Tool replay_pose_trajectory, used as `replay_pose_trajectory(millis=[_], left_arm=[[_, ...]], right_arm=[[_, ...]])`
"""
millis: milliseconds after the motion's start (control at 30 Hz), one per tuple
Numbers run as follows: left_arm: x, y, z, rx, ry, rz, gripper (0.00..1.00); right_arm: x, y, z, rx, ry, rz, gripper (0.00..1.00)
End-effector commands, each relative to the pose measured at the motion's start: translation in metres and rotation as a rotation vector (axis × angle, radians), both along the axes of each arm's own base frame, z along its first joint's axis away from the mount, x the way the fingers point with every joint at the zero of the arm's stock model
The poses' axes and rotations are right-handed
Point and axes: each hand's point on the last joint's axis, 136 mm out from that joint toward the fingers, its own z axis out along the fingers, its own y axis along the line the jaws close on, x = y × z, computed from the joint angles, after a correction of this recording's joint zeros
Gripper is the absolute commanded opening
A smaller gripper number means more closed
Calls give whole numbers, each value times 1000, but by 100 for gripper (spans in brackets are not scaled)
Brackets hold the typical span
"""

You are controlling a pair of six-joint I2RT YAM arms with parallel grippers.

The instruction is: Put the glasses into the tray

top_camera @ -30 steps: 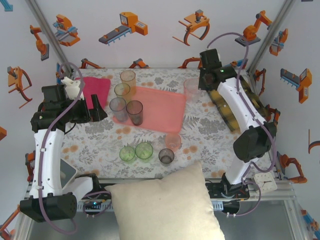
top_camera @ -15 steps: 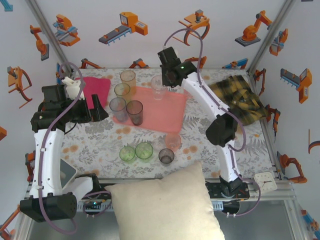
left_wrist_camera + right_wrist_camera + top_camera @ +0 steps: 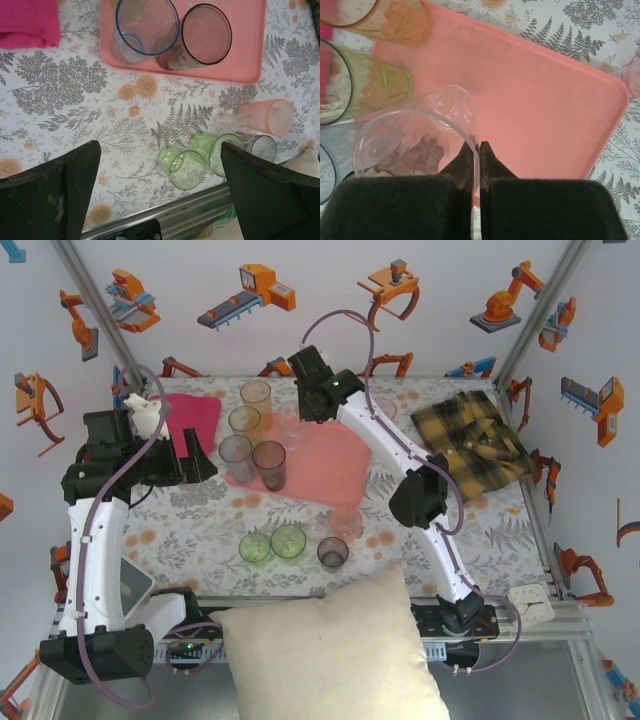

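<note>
My floral surface [image 3: 200,510] bears the salmon tray [image 3: 335,470], with tinted glasses [image 3: 269,462] at its left end and green glasses [image 3: 288,540] near the front edge. My right pincer [image 3: 475,149] pinches a clear glass [image 3: 415,135] by its rim over the tray. My left pincer [image 3: 160,145] hangs spread wide.

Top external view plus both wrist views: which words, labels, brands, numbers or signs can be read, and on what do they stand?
None can be read.
Wall stickers: orange robot drawings, no lettering.
Tray and the clear glass pinched by the right pincer: no print.
White box at the near right corner: too small to tell.
</note>
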Motion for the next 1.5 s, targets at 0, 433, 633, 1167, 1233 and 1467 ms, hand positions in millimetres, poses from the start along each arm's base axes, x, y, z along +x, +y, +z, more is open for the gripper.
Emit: replay_pose_trajectory(millis=[0,433,633,1167,1233,1467], left_arm=[[1,-4,5,-26,-12,-14,97],[1,-6,4,-38,-13,-20,97],[1,-6,4,-42,-11,-22,97],[3,-7,1,-49,-3,-23,97],[3,-7,1,-52,-2,-24,97],[4,-8,1,-54,0,-25,97]], right_arm=[[3,13,4,57,-20,-10,2],[12,22,-21,66,-14,-43,2],[12,23,-36,46,5,-44,3],[12,30,-49,54,38,-28,7],[12,32,-52,59,47,-24,8],[11,34,-53,67,58,-18,11]])
